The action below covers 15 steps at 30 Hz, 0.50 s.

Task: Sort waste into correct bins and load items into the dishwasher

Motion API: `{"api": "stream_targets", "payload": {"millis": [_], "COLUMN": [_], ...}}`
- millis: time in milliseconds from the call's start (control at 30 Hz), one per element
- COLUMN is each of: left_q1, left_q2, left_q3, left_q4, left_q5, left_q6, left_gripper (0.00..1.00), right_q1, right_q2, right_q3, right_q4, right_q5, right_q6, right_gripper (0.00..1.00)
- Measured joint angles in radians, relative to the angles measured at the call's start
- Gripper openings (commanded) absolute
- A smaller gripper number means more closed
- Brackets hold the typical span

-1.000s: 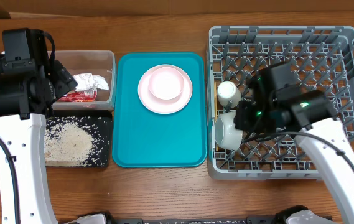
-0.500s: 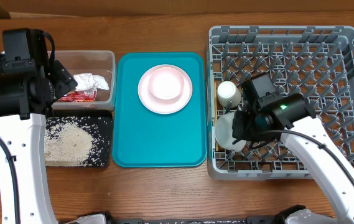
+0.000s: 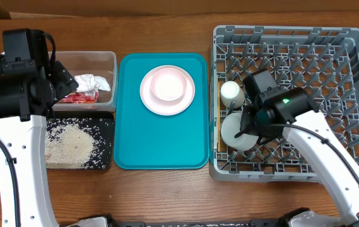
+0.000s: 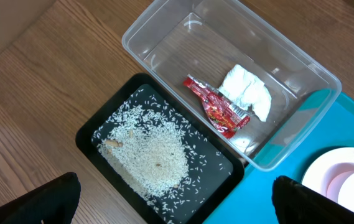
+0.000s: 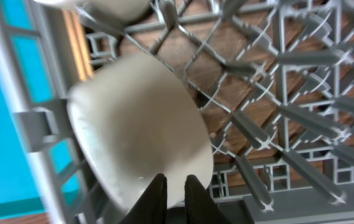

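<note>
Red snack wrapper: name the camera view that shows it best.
Left wrist view: the red snack wrapper lies fully visible and large in the clear tub beside the napkin. Overhead shows it small, partly hidden behind the left arm. Right wrist view shows none of it.

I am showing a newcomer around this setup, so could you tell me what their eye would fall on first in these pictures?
The big grey dish rack on the right dominates, the right tool down at a pale bowl beside a small white cup by its left wall. In the middle, a bright teal tray carries a pink plate; at left, white rice stands out on a black tray.
</note>
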<state>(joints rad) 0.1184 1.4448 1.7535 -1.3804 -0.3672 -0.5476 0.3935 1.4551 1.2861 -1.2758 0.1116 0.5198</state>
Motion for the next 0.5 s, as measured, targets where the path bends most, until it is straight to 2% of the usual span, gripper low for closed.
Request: {"api": "stream_targets", "payload": {"millis": [200, 500], "left_q1": [0.0, 0.0], "left_q2": [0.0, 0.0], "left_q3": [0.0, 0.0], "left_q4": [0.0, 0.0], "left_q5": [0.0, 0.0], "left_q6": [0.0, 0.0], "left_gripper": [1.0, 1.0], "right_q1": [0.0, 0.002], "right_q2": [0.001, 0.003], "right_q3": [0.142, 0.148], "right_q4": [-0.02, 0.062], "right_q5": [-0.013, -0.138], "right_q6": [0.0, -0.024], "right_gripper": [0.22, 0.27]}}
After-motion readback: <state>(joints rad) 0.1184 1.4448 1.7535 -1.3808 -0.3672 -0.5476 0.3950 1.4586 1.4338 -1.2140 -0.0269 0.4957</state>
